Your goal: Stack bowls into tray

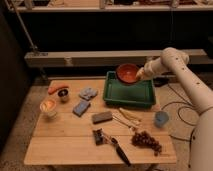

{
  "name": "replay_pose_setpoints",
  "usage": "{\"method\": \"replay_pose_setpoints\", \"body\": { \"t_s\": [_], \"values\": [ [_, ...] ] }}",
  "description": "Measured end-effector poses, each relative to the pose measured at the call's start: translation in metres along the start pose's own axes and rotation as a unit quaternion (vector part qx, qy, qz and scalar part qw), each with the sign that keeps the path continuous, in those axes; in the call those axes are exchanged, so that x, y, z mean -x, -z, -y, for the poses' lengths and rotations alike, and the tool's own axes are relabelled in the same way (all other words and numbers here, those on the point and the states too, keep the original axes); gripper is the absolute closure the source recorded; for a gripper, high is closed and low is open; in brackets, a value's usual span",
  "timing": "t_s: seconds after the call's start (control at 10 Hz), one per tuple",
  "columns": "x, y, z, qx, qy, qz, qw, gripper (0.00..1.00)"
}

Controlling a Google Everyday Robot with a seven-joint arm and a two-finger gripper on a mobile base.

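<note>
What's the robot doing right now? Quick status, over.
Gripper holds orange-red bowl, tilted, above green tray's back edge. Tray looks empty. Nothing in the way.

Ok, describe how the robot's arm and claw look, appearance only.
The arm is smooth, off-white and tubular, with rounded, bulbous joints and a row of small dark dots but no visible cables on it. It narrows toward the claw, a paler tip at the orange-red bowl's rim above the green tray.
</note>
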Motion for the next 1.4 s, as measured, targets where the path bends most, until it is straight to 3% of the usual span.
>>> {"method": "replay_pose_setpoints", "body": {
  "t_s": [0.2, 0.4, 0.6, 0.8, 0.9, 1.2, 1.4],
  "values": [
    [-0.015, -0.007, -0.001, 0.004, -0.008, -0.001, 1.0000, 1.00],
    [-0.016, -0.008, -0.001, 0.004, -0.008, -0.001, 1.0000, 1.00],
    [-0.008, -0.009, -0.004, 0.006, 0.002, 0.008, 0.9999, 1.00],
    [0.014, -0.035, -0.004, 0.003, 0.020, 0.034, 0.9992, 0.99],
    [0.028, -0.052, -0.002, 0.000, 0.027, 0.051, 0.9983, 0.94],
    [0.058, -0.088, 0.011, -0.015, 0.046, 0.101, 0.9937, 0.65],
    [0.057, -0.093, 0.012, -0.017, 0.053, 0.102, 0.9933, 0.44]
  ]
}}
